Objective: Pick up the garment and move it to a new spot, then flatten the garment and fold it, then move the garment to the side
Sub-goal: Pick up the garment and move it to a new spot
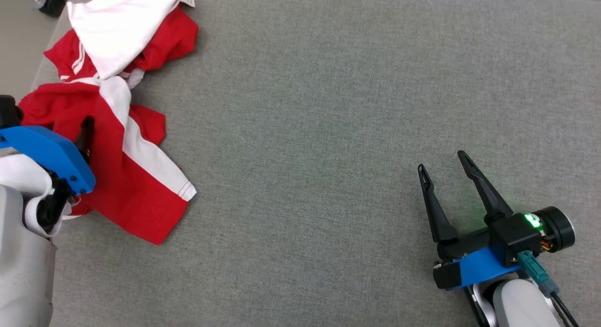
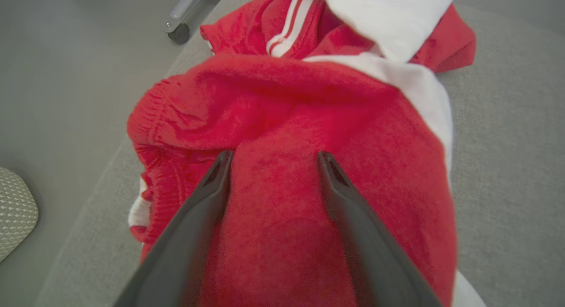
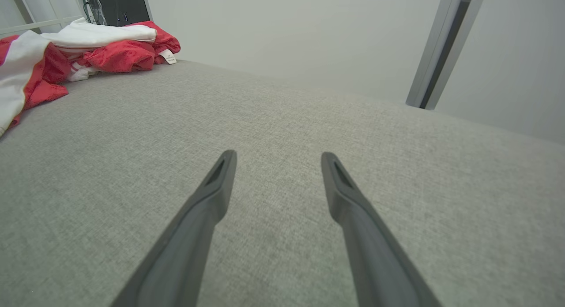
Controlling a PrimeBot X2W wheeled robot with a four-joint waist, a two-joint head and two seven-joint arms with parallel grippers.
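While the garment [image 1: 127,176] lay crumpled at the far left edge of the wide grey fabric surface [image 1: 328,106], the task appeared to be at its first step, the pick-up, with nothing yet lifted; the surface spread bare across the middle and right, leaving plenty of room for a new spot. The garment, red with white panels and stripes, was heaped in folds, one part near the far left corner and one part trailing toward the robot; the bunching made it impossible to tell what kind of clothing it was, and the left gripper's body covered part of it in the head view. The left gripper [image 2: 273,159] hung directly over a red fold, jaws spread wide and holding nothing; whether the fingertips touched the cloth was hard to judge. The next move likely called for lowering onto that fold and closing on a thick ridge of cloth rather than a thin layer. The right gripper [image 1: 442,160] sat well apart at the lower right over bare surface, jaws also spread and empty. A small white label [image 3: 167,56] showed at the garment's far end, its print too small to read; a caster wheel [image 2: 178,33] stood on the floor beyond the surface.
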